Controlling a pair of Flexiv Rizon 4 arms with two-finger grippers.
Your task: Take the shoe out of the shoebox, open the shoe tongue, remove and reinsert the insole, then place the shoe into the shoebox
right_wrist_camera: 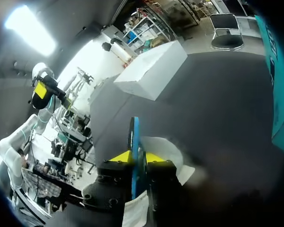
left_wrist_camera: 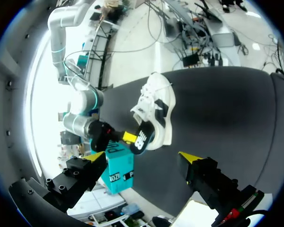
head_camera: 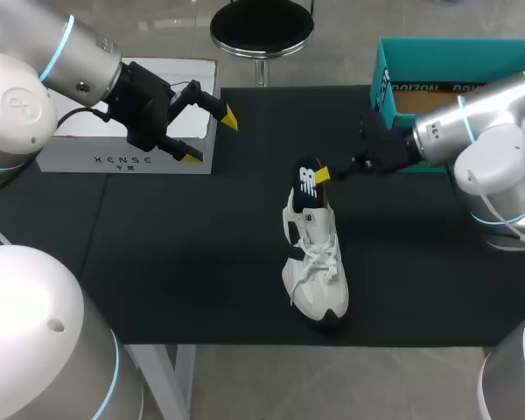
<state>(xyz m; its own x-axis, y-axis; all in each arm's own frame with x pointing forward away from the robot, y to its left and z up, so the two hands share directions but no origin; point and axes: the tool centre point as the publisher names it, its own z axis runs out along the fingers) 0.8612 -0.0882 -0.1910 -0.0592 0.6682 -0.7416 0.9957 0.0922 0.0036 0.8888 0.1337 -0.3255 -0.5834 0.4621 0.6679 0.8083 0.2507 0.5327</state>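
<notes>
A white sneaker lies on the black mat, toe toward the front edge. A black insole with a blue underside stands up out of its heel. My right gripper is closing on the insole's upper end. In the right wrist view the yellow tips stand on both sides of the thin blue insole, with the shoe just under them. My left gripper hangs open and empty at the back left, away from the shoe. From the left wrist view the shoe and insole lie ahead of the open fingers.
The teal shoebox stands open at the back right, behind my right arm. A white box sits at the back left, under my left arm. The black mat covers the table around the shoe.
</notes>
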